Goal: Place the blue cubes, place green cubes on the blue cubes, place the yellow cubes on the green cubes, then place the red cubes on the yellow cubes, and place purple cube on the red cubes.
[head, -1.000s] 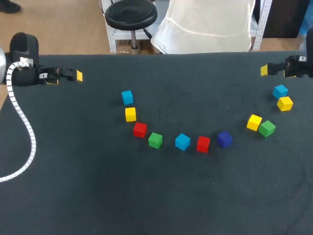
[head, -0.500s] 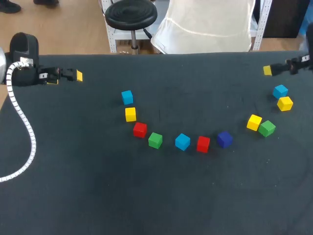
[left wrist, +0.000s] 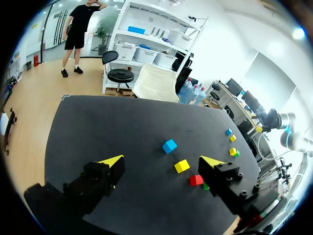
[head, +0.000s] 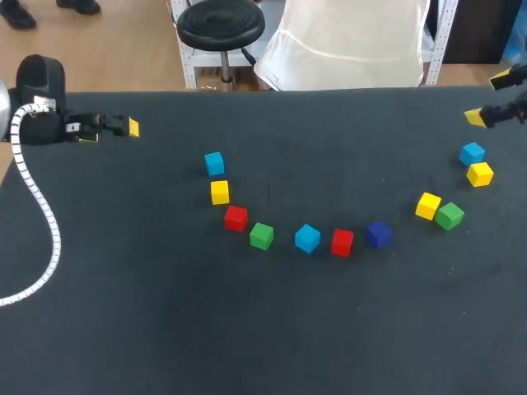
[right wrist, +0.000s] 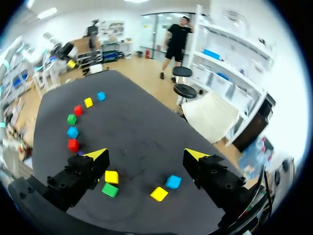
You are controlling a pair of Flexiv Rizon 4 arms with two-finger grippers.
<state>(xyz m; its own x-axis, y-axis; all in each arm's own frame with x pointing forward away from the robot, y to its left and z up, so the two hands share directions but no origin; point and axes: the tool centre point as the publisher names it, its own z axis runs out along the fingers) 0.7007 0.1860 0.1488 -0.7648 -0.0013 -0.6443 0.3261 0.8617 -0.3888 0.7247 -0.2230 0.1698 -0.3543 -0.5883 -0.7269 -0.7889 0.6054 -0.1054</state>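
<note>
The right gripper [head: 487, 99], spread and empty, should drop squarely over the nearest blue cube [head: 472, 153], avoiding the yellow cube [head: 480, 174] just beside it.

A: What does the table [head: 165, 329] look like?
B: Dark, matt, cloth-like.
A: The cubes [head: 307, 239]?
B: Smooth, evenly coloured faces. Plastic or painted wood, I cannot tell.
A: The left gripper [left wrist: 162, 160]?
B: Matt black, seemingly hard plastic, flat yellow at the ends. That arm's hose [head: 37, 206] is white and ribbed.
</note>
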